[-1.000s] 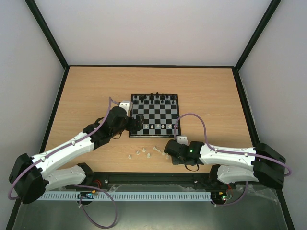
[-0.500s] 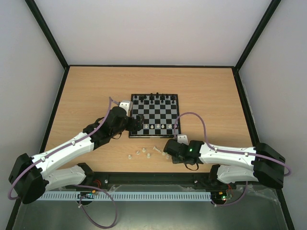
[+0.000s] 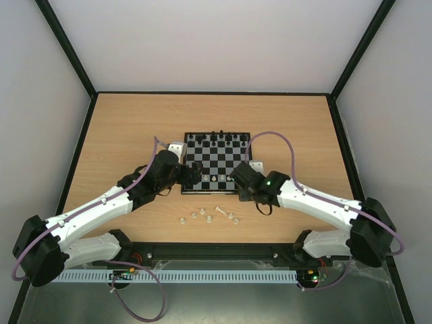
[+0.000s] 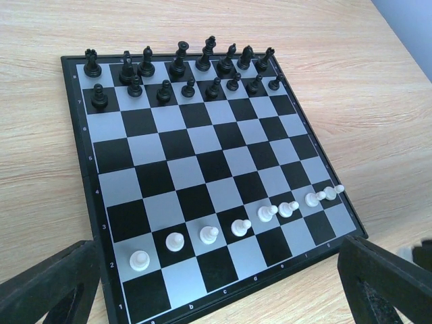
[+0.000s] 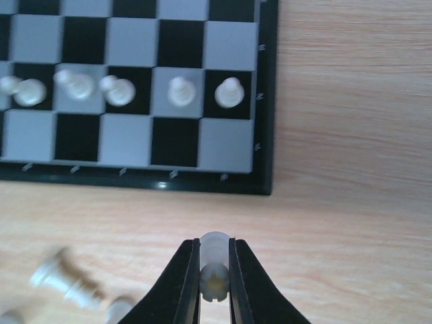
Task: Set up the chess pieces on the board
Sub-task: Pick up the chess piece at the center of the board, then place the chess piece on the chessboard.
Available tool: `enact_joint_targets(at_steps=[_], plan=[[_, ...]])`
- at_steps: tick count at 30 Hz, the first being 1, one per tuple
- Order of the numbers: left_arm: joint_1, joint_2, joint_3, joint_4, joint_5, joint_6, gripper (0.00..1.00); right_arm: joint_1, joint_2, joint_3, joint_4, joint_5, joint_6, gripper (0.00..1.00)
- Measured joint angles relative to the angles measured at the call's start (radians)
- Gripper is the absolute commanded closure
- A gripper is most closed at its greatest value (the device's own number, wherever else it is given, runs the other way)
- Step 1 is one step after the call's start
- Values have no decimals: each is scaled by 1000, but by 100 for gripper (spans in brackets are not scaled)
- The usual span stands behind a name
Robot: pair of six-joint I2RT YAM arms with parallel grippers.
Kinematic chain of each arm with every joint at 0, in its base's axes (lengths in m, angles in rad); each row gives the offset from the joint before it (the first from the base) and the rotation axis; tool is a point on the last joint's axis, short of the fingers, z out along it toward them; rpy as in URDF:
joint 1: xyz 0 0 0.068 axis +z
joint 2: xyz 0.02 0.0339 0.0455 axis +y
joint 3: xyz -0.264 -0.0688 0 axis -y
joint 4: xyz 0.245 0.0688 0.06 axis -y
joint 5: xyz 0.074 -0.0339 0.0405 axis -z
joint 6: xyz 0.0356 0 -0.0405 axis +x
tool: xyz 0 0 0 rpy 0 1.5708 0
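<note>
The board (image 3: 223, 156) lies mid-table, with black pieces on its far two rows and a row of whitish pawns (image 4: 236, 227) on its second near row. My right gripper (image 3: 239, 177) hovers at the board's near right corner. In the right wrist view it (image 5: 214, 244) is shut on a whitish rook-like chess piece (image 5: 214, 280), just off the board's near edge (image 5: 135, 175). My left gripper (image 3: 196, 174) sits at the board's near left corner. It is open and empty, with its fingers (image 4: 47, 290) wide apart. Several loose whitish pieces (image 3: 209, 214) lie on the table in front of the board.
The black pieces (image 4: 182, 67) stand on the board's far rows. The near row of squares is bare. Loose whitish pieces (image 5: 67, 283) lie left of my right gripper. Black frame rails and white walls bound the wooden table (image 3: 135, 128).
My right gripper has moved from the table beside the loose pieces up and left to the board's near right corner, holding a whitish piece. The left arm has not moved.
</note>
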Motion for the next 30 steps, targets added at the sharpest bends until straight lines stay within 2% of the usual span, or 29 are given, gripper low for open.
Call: enact_joint_targets(at_steps=[4,7,20,30], plan=[[0,0,0,0,0,0,1,-113,68,0,33,-29,-81,90],[0,0,0,0,0,0,1,-152,116,4,58,-51,-124,90],[0,0,0,0,-8,0,1,-207,271,52,159,-121,-225,90],[0,0,0,0,-8,0,1,-246,290,59,182,-137,-256,89]])
